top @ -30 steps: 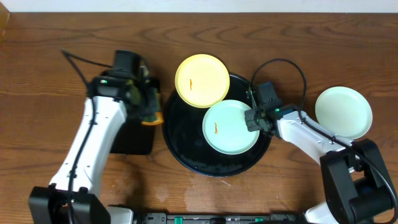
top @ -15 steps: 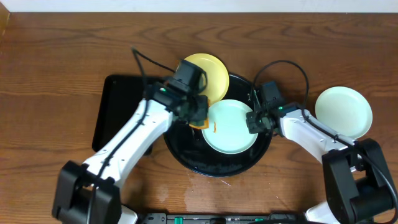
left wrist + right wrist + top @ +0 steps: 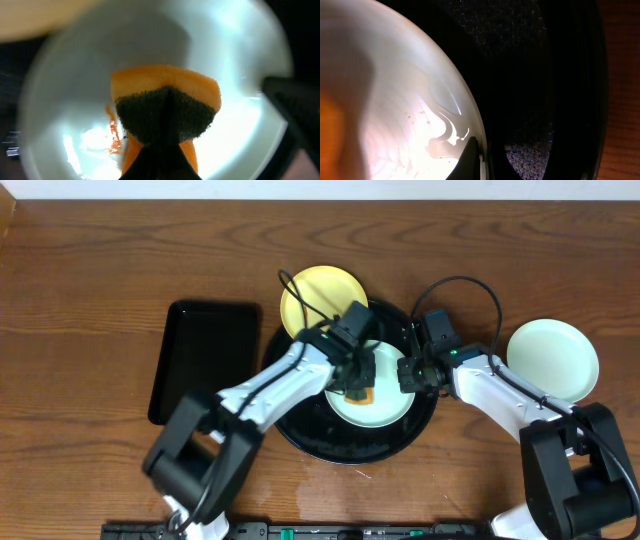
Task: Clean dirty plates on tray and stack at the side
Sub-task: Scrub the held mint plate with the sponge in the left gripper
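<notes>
Left gripper point(image 3: 357, 380) clamps orange sponge point(image 3: 362, 395) onto pale blue plate point(image 3: 390, 402) in round tray point(image 3: 300, 430).
Right gripper point(image 3: 408, 372) pinches that plate's right rim; left arm point(image 3: 270, 385) partly hides yellow plate point(image 3: 312, 292) at far rim; second blue plate point(image 3: 553, 360) sits on table point(image 3: 80, 280), right.

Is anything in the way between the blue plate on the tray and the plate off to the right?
Nothing loose. Between the blue plate and the side plate lie only the tray rim and table, under the right arm.
</notes>
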{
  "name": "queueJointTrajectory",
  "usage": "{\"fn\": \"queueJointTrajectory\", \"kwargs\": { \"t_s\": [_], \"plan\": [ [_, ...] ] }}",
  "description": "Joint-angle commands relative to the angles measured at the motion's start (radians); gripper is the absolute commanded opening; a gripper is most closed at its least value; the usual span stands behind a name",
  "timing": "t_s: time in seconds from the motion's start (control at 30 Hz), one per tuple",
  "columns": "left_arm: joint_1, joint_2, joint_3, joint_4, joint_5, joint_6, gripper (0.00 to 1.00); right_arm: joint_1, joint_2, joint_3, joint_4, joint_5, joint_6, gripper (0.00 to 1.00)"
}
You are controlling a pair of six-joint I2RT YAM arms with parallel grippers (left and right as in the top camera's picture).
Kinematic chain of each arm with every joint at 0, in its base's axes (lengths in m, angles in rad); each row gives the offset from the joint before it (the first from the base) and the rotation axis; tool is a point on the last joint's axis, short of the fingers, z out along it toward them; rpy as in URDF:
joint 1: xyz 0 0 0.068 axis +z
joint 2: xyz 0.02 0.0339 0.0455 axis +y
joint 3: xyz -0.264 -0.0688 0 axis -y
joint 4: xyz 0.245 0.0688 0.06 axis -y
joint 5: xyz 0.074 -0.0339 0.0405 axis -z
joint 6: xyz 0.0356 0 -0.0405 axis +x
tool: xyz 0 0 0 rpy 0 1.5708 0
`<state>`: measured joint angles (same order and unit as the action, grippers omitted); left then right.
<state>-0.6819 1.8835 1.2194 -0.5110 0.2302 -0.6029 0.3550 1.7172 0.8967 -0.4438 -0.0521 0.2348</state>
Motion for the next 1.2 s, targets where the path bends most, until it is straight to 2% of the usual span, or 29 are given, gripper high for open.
{"fn": "queueJointTrajectory", "kwargs": {
  "t_s": [0.0, 0.1, 0.23, 0.63, 0.87, 1.03, 1.17],
  "plan": [
    [-0.001, 0.050, -0.008, 0.016, -0.003, -0.072, 0.08, 0.002, 0.052, -0.042, -0.021, 0.048, 0.011, 0.01],
    [0.000, 0.085, -0.008, 0.013, -0.061, -0.055, 0.07, 0.002, 0.052, -0.042, -0.021, 0.048, 0.011, 0.01],
    [-0.011, 0.092, -0.002, -0.057, -0.344, -0.049, 0.07, 0.002, 0.052, -0.042, -0.022, 0.048, 0.012, 0.01],
    [-0.025, 0.089, 0.047, -0.162, -0.751, 0.047, 0.07, 0.002, 0.052, -0.042, -0.032, 0.049, 0.012, 0.01],
    [-0.022, 0.052, 0.122, -0.246, -0.770, 0.079, 0.07, -0.001, 0.052, -0.042, -0.053, 0.078, 0.027, 0.01],
    [0.014, -0.060, 0.168, -0.313, -0.765, 0.079, 0.07, -0.010, 0.052, -0.042, -0.054, 0.078, 0.026, 0.01],
    [0.101, -0.192, 0.169, -0.383, -0.730, 0.079, 0.08, -0.009, 0.052, -0.042, -0.054, 0.077, 0.024, 0.01]
  ]
}}
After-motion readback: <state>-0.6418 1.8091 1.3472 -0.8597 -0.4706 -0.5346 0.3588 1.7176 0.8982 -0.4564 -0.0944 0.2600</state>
